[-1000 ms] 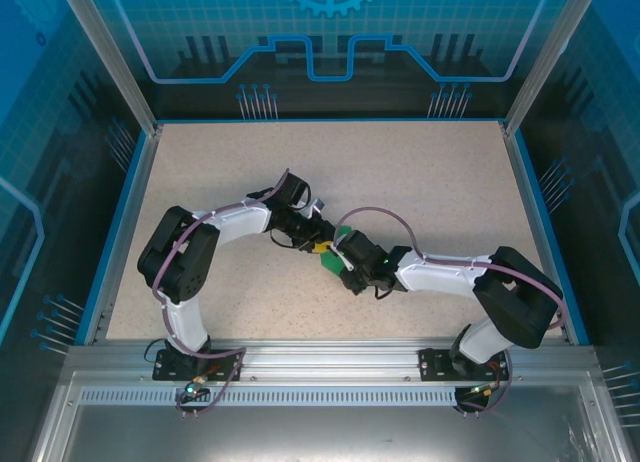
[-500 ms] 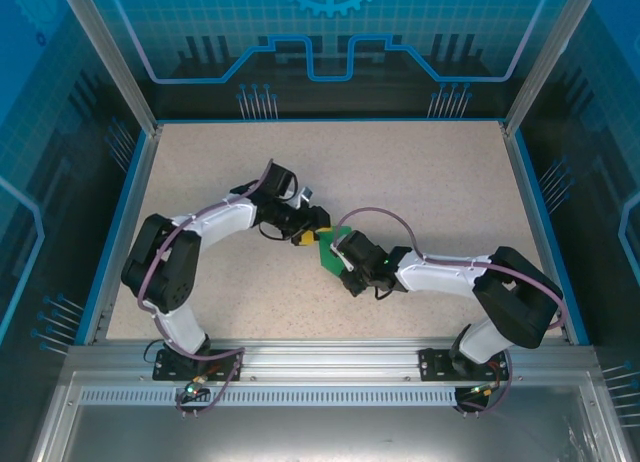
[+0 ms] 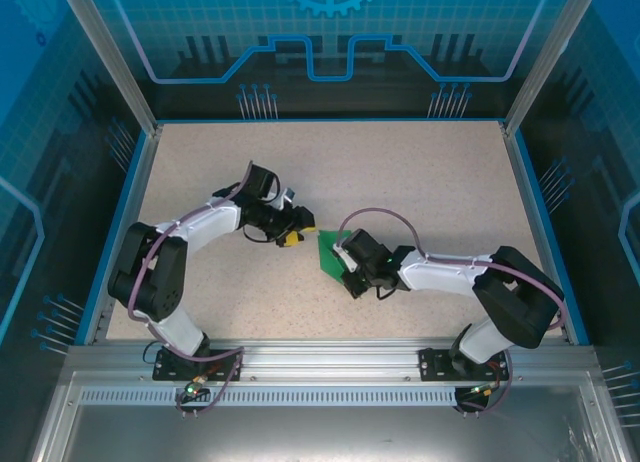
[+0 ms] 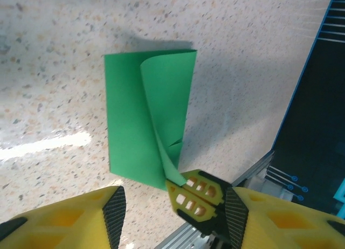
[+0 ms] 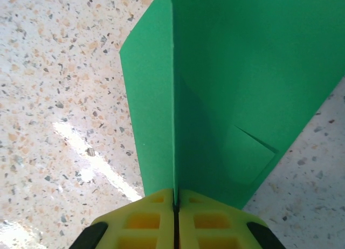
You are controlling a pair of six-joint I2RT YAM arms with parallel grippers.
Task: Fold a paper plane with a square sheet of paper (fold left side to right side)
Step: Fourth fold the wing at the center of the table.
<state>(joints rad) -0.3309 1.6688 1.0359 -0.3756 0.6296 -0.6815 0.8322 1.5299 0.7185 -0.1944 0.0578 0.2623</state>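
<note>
At the near edge of the tabletop I had both arm bases in sight, the right arm reaching in low from the right-hand side. Its elbow sat close to that near edge, and the right gripper lay out toward the middle of the tabletop. In the right wrist view the right gripper had its yellow fingers pressed tight together, pinching the edge of the square sheet of paper. There it was, bright green, one layer standing up from the pinch and another spreading away beneath it, with a small crease close to the grip.

From above, the sheet sat about midway between the left and right edges, a little nearer the near edge than the far one. Just past it, the left gripper hung with its fingers spread, apart from the paper and holding nothing. In its own wrist view I saw the left gripper gaping, and beyond it the sheet lay half folded, one flap curling over from the pinched corner. Beyond that, speckled tabletop ran to the far edge.
</note>
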